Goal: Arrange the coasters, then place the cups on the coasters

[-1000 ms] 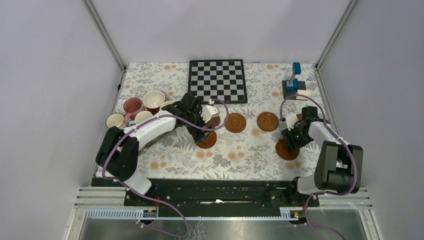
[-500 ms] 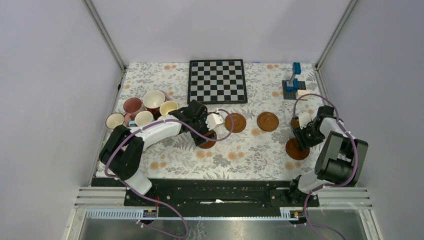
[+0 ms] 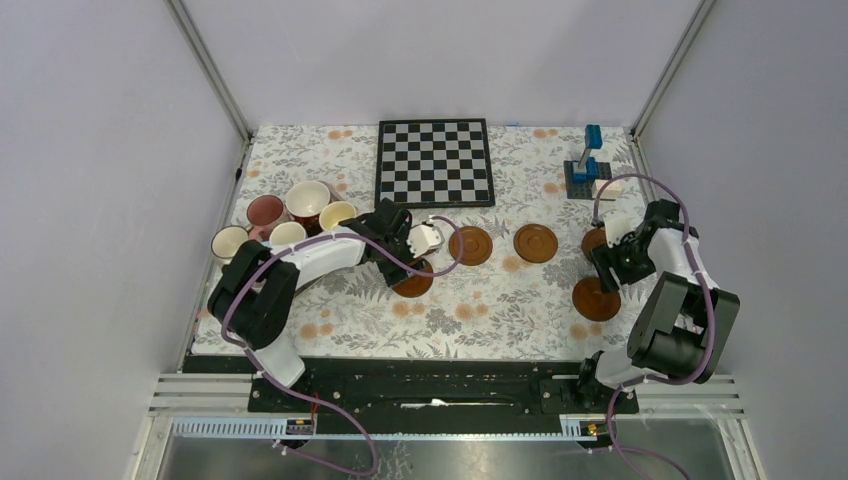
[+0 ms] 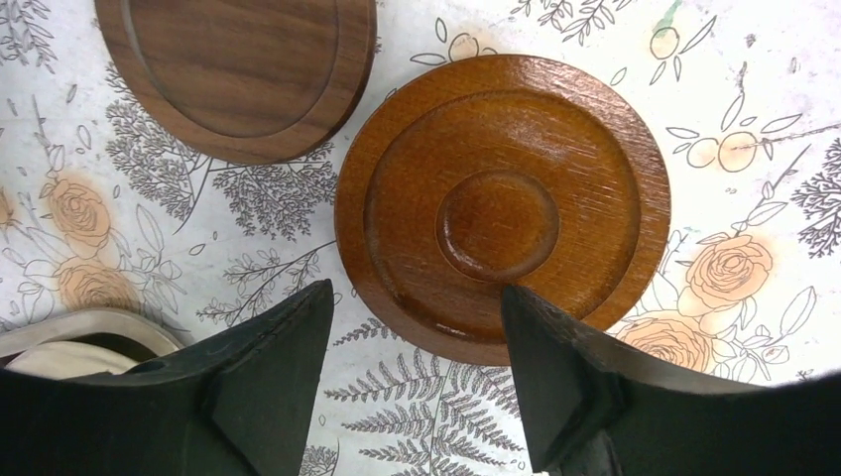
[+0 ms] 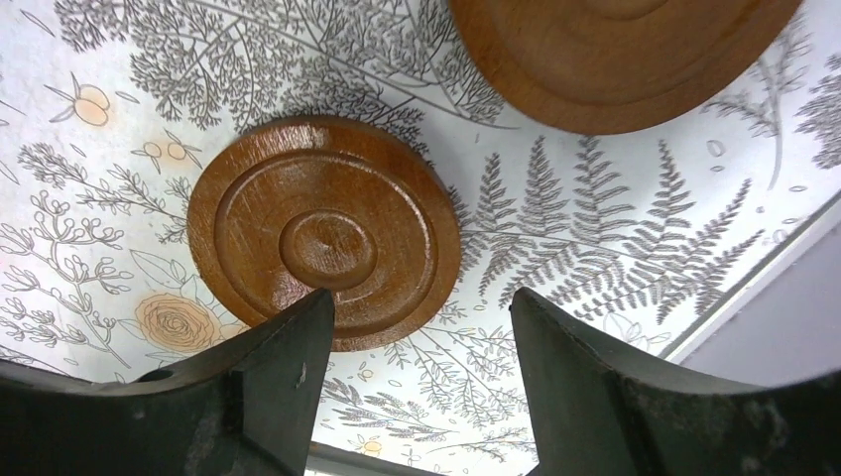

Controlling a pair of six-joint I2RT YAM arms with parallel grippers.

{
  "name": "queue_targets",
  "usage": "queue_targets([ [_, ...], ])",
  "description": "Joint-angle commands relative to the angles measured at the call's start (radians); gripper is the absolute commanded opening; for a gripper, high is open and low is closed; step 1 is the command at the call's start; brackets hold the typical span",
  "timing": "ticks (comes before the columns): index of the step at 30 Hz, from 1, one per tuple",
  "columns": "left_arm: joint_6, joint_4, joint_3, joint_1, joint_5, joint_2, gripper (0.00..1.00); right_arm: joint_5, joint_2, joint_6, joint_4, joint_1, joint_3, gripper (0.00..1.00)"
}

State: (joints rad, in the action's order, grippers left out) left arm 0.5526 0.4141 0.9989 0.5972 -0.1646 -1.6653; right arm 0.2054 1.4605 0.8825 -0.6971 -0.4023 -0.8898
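Coasters lay all over the flowered bench (image 3: 350, 315), and both arms were down low among them! Through the left wrist camera the left jaws stood well apart with nothing gripped, and the black fingertips (image 4: 283, 367) hovered at either side of the near edge of a glossy ringed coaster (image 4: 501, 218). That one lay flat on the cloth. Just beyond it, close but not touching, sat a darker coaster (image 4: 238, 74), cut off by the top of the view. A grey rim (image 4: 69, 332) with cream inside poked in at the lower corner; what it belonged to, I couldn't tell.

Across on the other side, the right jaws were spread too, and empty. A small coaster (image 5: 322, 233) lay flat just past the tips, its near edge tucked behind one fingertip (image 5: 288, 367). A bigger coaster (image 5: 625, 50) lay beyond it, clearly apart, running off the top of the picture.

From above, a centre-left coaster (image 3: 471, 245) and a centre-right coaster (image 3: 536, 242) sat side by side between the two arms, not touching. The mugs (image 3: 308, 200) huddled upright at the left side of the bench, none on a coaster. A chessboard (image 3: 435, 160) lay at the far edge, with a blue block stack (image 3: 583, 165) towards the far right corner.
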Motion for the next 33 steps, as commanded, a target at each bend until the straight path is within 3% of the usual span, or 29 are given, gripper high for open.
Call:
queue_targets([
  [1, 0.007, -0.046, 0.006, 0.0, -0.006, -0.029, 0.67, 0.052, -0.028, -0.012, -0.064, -0.004, -0.065, 0.73],
  [8, 0.004, -0.015, 0.009, 0.053, -0.034, -0.05, 0.57, 0.023, -0.023, -0.004, -0.055, -0.004, -0.02, 0.75],
  [17, -0.036, -0.014, 0.041, 0.217, -0.042, -0.105, 0.41, -0.009, 0.038, -0.027, 0.03, -0.006, 0.019, 0.73],
  [33, -0.087, -0.011, 0.127, 0.313, -0.115, -0.168, 0.39, -0.052, 0.104, -0.02, 0.086, -0.05, -0.001, 0.65],
])
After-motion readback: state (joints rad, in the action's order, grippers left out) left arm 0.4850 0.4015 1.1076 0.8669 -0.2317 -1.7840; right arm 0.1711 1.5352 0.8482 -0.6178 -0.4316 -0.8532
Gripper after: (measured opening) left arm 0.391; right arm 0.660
